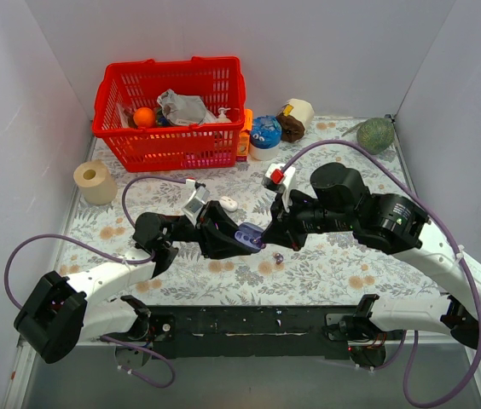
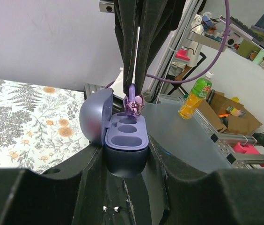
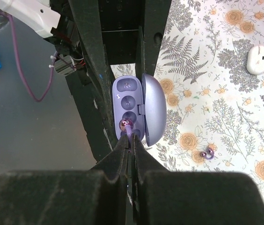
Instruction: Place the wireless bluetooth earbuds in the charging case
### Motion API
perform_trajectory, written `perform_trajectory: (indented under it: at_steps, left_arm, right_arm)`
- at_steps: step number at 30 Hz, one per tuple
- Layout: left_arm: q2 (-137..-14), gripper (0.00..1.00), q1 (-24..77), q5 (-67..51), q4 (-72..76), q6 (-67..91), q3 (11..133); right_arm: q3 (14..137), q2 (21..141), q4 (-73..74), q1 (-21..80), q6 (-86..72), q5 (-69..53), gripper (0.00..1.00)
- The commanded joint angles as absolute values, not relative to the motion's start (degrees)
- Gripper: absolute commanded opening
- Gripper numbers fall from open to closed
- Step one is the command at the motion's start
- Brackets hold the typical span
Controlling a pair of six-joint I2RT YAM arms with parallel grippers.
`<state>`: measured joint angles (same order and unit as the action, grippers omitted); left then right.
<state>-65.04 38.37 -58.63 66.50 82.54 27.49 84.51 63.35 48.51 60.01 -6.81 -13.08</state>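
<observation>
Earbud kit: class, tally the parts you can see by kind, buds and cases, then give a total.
Purple earbuds: 2
Charging case: 1
Total: 3

Lavender charging case (image 1: 249, 236), clamped in left gripper (image 1: 241, 238) at mid-table, with the right gripper (image 1: 266, 238) tips at its right end. One purple earbud (image 1: 278, 256) lies loose on the floral tablecloth (image 1: 223, 281) just beside it. Rear: red basket (image 1: 170, 149), toilet roll (image 1: 95, 181).
</observation>
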Motion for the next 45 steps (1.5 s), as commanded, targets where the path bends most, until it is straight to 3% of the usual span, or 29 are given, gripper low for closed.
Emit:
perform_trajectory:
  at_steps: [1, 45]
  left_arm:
    - [-63.6, 0.0, 38.1, -59.3, 68.6, 83.4, 29.3]
    - [-66.6, 0.0, 38.1, -58.9, 84.9, 93.6, 30.5]
  right_arm:
    - [84.5, 63.2, 45.4, 61.1, -5.4, -12.1, 0.01]
    - [80.9, 61.8, 47.6, 67.9, 1.9, -10.3, 0.01]
